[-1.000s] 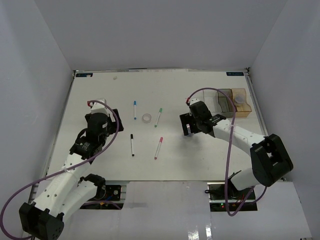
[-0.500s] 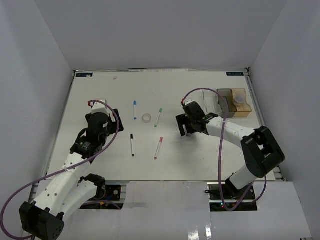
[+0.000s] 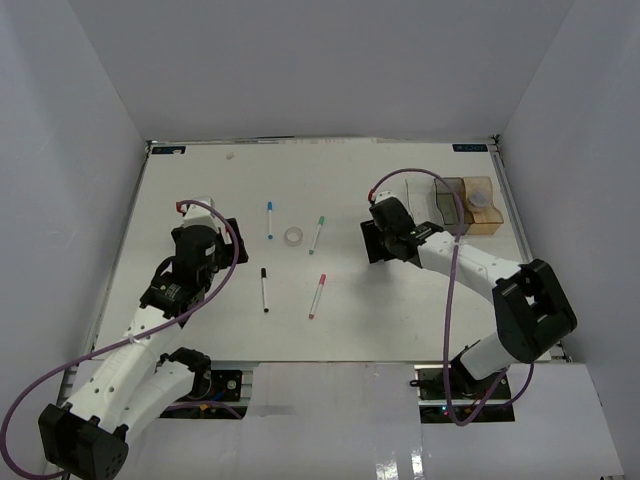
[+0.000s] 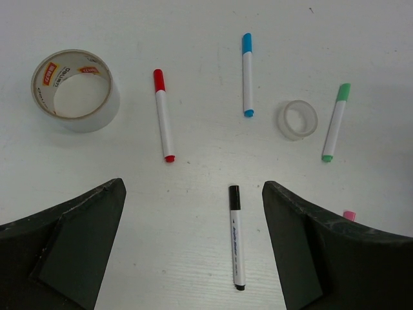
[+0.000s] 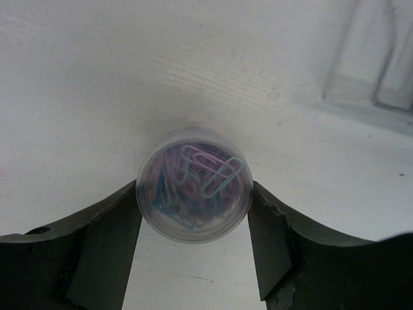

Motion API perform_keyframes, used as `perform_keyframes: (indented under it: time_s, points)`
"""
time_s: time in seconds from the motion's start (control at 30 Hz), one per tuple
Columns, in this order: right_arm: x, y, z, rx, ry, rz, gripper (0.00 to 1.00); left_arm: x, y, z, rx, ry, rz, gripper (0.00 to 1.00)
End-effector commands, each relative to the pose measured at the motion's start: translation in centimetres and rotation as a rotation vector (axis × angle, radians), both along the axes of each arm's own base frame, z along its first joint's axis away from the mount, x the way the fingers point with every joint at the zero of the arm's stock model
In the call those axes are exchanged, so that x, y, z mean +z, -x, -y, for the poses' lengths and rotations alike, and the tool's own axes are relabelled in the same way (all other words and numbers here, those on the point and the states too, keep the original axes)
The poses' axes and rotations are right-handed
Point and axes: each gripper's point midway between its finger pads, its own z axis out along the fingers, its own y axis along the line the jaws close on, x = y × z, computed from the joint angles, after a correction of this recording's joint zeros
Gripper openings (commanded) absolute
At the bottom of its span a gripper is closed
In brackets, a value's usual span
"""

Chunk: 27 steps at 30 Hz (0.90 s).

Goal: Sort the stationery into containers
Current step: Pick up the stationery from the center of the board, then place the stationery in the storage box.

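Five marker pens lie loose on the white table (image 3: 200, 170), and none of them has moved during the last second: the blue-capped pen (image 3: 270, 219), the green-capped pen (image 3: 317, 234), the black-capped pen (image 3: 264, 289), the pink-capped pen (image 3: 317, 296) and, seen only from the left wrist, the red-capped pen (image 4: 163, 115). The small clear tape roll (image 3: 294, 235) rests between the blue and the green pens, in the same place as before. The large clear tape roll (image 4: 76, 90) stands just left of the red pen.

The left gripper (image 4: 193, 194) hangs over these things with its fingers spread wide and holds nothing. This arm has kept its pose since the earlier pictures.

Only the right arm has changed. Half a second ago its gripper was a little more toward the middle of the table; now the right gripper (image 3: 385, 238) has shifted slightly toward the far right, nearer to the bins. Its fingers are pinching a small round clear tub of coloured paper clips (image 5: 193, 194), one finger touching each side (whether the tub rests on the table or is lifted, I cannot tell).

At the far right stand the smoky grey bin (image 3: 450, 200) and the amber bin (image 3: 486, 222), joined together. The clear bin (image 5: 381, 64) shows at the upper right of the right wrist view, apart from the tub.
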Motion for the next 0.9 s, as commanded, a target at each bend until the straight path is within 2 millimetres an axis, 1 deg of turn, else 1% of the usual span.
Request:
perform_keyframes:
  time_s: [0.0, 0.03, 0.07, 0.13, 0.17, 0.2, 0.23, 0.27, 0.3, 0.33, 0.37, 0.43, 0.47, 0.5, 0.53, 0.57, 0.6, 0.63, 0.67, 0.7, 0.77, 0.8, 0.83, 0.87]
  points:
    - [8.3, -4.1, 1.7, -0.095, -0.063, 0.213, 0.47, 0.9, 0.0, 0.1, -0.002, 0.025, 0.028, 0.98]
    - [9.8, -4.5, 2.5, -0.112, -0.073, 0.244, 0.47, 0.9, 0.0, 0.1, -0.003, 0.026, 0.028, 0.98]
    - [11.1, -5.6, 4.6, -0.172, -0.079, 0.267, 0.47, 1.0, 0.0, 0.2, -0.006, 0.029, 0.032, 0.98]
    - [12.6, -6.6, 7.0, -0.236, -0.092, 0.291, 0.47, 1.1, 0.0, 0.2, -0.009, 0.032, 0.035, 0.98]
    - [13.5, -7.5, 9.7, -0.310, -0.094, 0.305, 0.48, 1.1, 0.1, 0.2, -0.011, 0.034, 0.036, 0.98]
    - [14.0, -7.9, 11.2, -0.350, -0.097, 0.315, 0.48, 1.3, 0.1, 0.2, -0.011, 0.036, 0.042, 0.98]
    - [14.3, -8.3, 12.5, -0.386, -0.101, 0.323, 0.48, 1.4, 0.2, 0.3, -0.016, 0.039, 0.045, 0.98]
    - [14.5, -8.7, 15.2, -0.463, -0.101, 0.332, 0.48, 1.5, 0.2, 0.4, -0.021, 0.044, 0.049, 0.98]
    - [15.0, -9.1, 16.5, -0.499, -0.104, 0.343, 0.48, 1.6, 0.3, 0.3, -0.021, 0.046, 0.054, 0.98]
    - [14.6, -9.4, 17.6, -0.530, -0.101, 0.332, 0.48, 1.7, 0.3, 0.4, -0.022, 0.049, 0.055, 0.98]
    - [14.6, -9.6, 19.7, -0.584, -0.098, 0.332, 0.48, 1.7, 0.3, 0.4, -0.023, 0.048, 0.058, 0.98]
    - [14.1, -10.3, 21.2, -0.626, -0.096, 0.320, 0.48, 1.8, 0.4, 0.4, -0.023, 0.051, 0.059, 0.98]
    - [13.8, -10.3, 23.1, -0.676, -0.087, 0.317, 0.48, 1.9, 0.4, 0.4, -0.023, 0.053, 0.064, 0.98]
    - [13.0, -10.6, 23.8, -0.696, -0.079, 0.297, 0.48, 1.9, 0.4, 0.4, -0.027, 0.052, 0.063, 0.98]
    - [12.8, -10.8, 24.9, -0.722, -0.078, 0.295, 0.48, 2.0, 0.5, 0.4, -0.028, 0.056, 0.069, 0.98]
    - [12.5, -10.9, 25.4, -0.733, -0.072, 0.289, 0.48, 1.9, 0.5, 0.4, -0.026, 0.055, 0.068, 0.98]
    - [11.5, -11.2, 25.9, -0.743, -0.064, 0.265, 0.48, 2.1, 0.5, 0.4, -0.029, 0.055, 0.072, 0.98]
    - [11.6, -11.5, 26.6, -0.755, -0.061, 0.266, 0.48, 2.1, 0.5, 0.5, -0.030, 0.055, 0.072, 0.98]
    - [11.3, -11.7, 26.9, -0.761, -0.058, 0.260, 0.48, 2.1, 0.5, 0.5, -0.030, 0.056, 0.072, 0.98]
    - [10.4, -12.0, 27.1, -0.767, -0.050, 0.238, 0.48, 2.1, 0.5, 0.6, -0.033, 0.056, 0.070, 0.98]
    - [10.1, -12.4, 27.8, -0.782, -0.051, 0.234, 0.48, 2.1, 0.6, 0.6, -0.033, 0.054, 0.071, 0.98]
    - [9.3, -12.7, 28.0, -0.787, -0.047, 0.215, 0.48, 2.1, 0.6, 0.6, -0.035, 0.054, 0.070, 0.98]
    - [9.2, -12.9, 28.3, -0.792, -0.047, 0.214, 0.48, 2.0, 0.5, 0.6, -0.033, 0.054, 0.069, 0.98]
    - [8.5, -13.1, 28.4, -0.796, -0.042, 0.198, 0.49, 2.1, 0.6, 0.6, -0.033, 0.054, 0.071, 0.98]
